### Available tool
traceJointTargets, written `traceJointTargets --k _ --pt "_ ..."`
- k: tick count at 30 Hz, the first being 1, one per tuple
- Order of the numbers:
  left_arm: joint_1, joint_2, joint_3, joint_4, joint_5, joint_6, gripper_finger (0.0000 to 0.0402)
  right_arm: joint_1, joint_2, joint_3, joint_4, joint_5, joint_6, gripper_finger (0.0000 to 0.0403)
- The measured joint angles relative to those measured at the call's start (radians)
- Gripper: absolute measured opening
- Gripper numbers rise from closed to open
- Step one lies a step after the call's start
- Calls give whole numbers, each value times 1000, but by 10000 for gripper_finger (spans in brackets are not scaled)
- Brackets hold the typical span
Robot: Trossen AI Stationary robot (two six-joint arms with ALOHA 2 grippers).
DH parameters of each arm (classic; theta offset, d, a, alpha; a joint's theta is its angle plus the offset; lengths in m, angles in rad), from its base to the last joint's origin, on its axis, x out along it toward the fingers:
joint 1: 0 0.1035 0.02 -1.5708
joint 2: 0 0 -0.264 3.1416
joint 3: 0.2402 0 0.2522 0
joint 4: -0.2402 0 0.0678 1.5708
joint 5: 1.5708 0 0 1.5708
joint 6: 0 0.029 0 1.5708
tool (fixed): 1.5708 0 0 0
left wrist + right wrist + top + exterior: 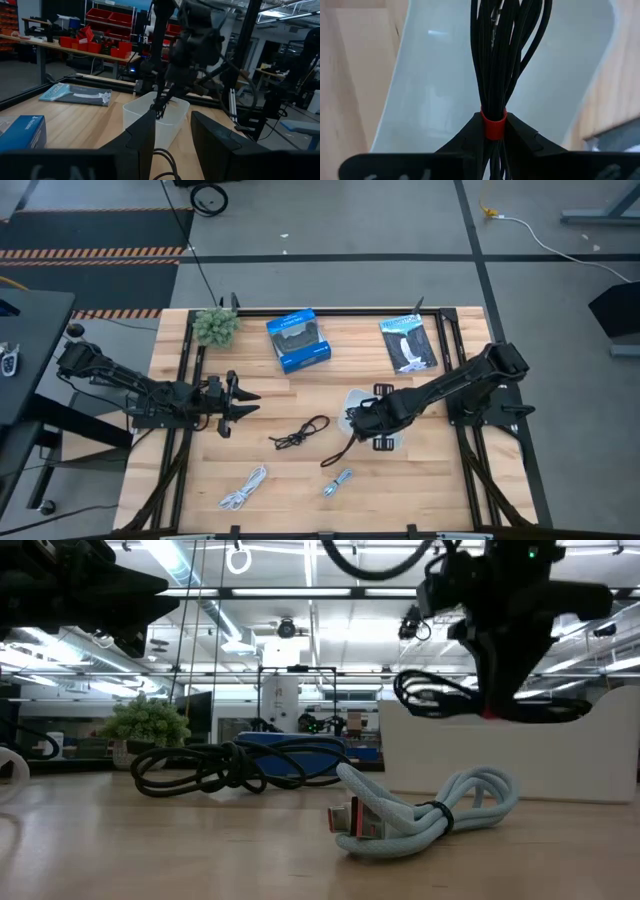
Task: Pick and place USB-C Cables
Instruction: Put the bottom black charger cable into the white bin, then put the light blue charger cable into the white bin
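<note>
My right gripper point(493, 131) hangs over the white tray point(420, 95), its fingers clamped on the black cable with red ties point(505, 55) right at one red band. The strands of that bundle run from my fingertips out across the tray's pale floor. In the high view the same gripper point(362, 423) sits at the tray point(359, 401), and part of the black cable point(338, 454) sticks out past the tray's near side above the wooden table point(420, 490). In the low view the coil point(440, 695) is lifted clear of the tabletop, in front of the tray's wall point(560, 755).

My left gripper point(238, 403) waits well to the left of the tray, fingers apart, holding nothing; its wrist camera looks between its two dark fingers point(142, 137) at the tray point(135, 112) and my other arm above it.

The plain black cable point(300, 432) lies loosely coiled on the wood between my left gripper and the tray. The silvery grey-blue cable point(337, 482) lies nearer the table's front edge than the tray; in the low view it is the closest thing point(420, 815), tied at the middle, with a plug end facing the camera. The white cable point(244, 487) lies farther left of the tray, also near the front edge.

Beyond the tray, along the back edge, stand a blue box point(298, 340), a small green plant point(216, 326) and a flat packaged item point(408, 342).
</note>
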State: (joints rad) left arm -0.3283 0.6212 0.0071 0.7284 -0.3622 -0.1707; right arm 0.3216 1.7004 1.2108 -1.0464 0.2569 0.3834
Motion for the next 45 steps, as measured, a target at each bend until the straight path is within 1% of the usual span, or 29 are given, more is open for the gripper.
traceJointTargets --k 6,15,21,25,30,34,37,42,45 --pt "0 0 0 0 0 0 133 -35 0 -92 118 -48 -10 64" --pt "0 0 0 0 0 0 133 -84 0 -168 200 -99 -2 65" --pt "0 0 0 0 0 0 133 -111 0 -206 214 -106 17 72" --pt "0 0 0 0 0 0 133 -124 0 -232 237 -124 26 85" --pt "0 0 0 0 0 0 133 -133 0 -243 249 -162 33 118" --pt "0 0 0 0 0 0 133 -134 0 -221 220 -205 33 149" --pt "0 0 0 0 0 0 133 -131 0 -169 156 -209 33 169" --pt "0 0 0 0 0 0 133 -105 0 -51 47 -164 33 188" --pt "0 0 0 0 0 0 133 -71 0 24 26 -123 27 191"
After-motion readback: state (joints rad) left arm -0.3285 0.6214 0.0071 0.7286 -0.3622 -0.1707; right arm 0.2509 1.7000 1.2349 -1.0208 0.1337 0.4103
